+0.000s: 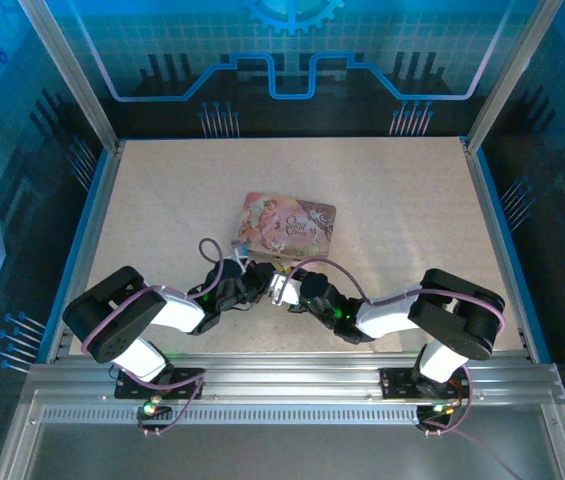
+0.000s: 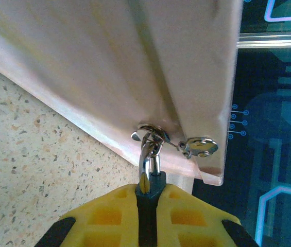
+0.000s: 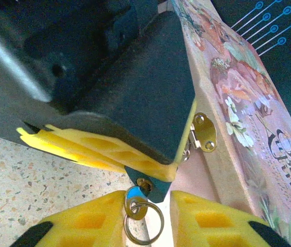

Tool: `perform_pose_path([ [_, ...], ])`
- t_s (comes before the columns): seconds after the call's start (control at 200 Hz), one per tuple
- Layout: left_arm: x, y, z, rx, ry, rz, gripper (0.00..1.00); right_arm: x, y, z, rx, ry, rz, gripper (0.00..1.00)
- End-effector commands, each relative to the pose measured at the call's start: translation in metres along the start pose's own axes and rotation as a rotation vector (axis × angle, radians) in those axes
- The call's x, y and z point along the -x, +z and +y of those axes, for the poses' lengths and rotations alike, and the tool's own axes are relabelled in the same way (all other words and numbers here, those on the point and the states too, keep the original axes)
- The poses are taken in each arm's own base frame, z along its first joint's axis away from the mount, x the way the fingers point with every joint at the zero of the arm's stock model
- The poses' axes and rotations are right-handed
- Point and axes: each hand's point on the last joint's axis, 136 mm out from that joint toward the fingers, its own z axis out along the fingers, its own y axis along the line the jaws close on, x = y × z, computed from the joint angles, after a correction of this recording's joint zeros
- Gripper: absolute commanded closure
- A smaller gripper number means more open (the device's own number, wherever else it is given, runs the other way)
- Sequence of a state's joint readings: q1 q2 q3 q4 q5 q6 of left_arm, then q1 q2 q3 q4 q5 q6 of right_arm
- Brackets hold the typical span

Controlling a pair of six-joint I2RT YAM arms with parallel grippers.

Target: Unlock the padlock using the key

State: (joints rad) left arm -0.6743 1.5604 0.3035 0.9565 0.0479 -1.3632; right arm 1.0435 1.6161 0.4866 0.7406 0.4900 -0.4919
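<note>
Yellow-padded left gripper (image 2: 147, 203) clamps the padlock (image 2: 153, 165); right gripper (image 3: 146, 213) stands parted around the key (image 3: 133, 196)

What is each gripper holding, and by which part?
Left gripper clamps the padlock by its dark body. Right gripper stands open around the key, gripping nothing visibly.

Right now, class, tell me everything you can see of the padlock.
The padlock is tiny, with a dark bluish body and a thin silvery metal shackle. The left claw pinches the body between yellow pads. The shackle, seemingly closed, passes through a metal loop on the tin. A brassy keyhole faces the key.
</note>
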Motion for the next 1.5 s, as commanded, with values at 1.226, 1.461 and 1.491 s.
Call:
perform_pose_path([
  [1.226,-0.0021,-0.0015,-0.0191,-0.08,0.015,-0.006,0.95,0.0144,0.0047,0.0047,0.088,0.389,-0.062,1.0],
  [1.461,-0.002,-0.0009,-0.0183,-0.076,0.016,-0.008,0.95,0.0112,0.0053,0.0003,0.134,0.573,-0.063,1.0],
  [1.491,-0.0021,-0.0008,-0.018,-0.074,0.015,-0.008,0.95,0.0106,0.0053,0.0,0.139,0.598,-0.063,1.0],
])
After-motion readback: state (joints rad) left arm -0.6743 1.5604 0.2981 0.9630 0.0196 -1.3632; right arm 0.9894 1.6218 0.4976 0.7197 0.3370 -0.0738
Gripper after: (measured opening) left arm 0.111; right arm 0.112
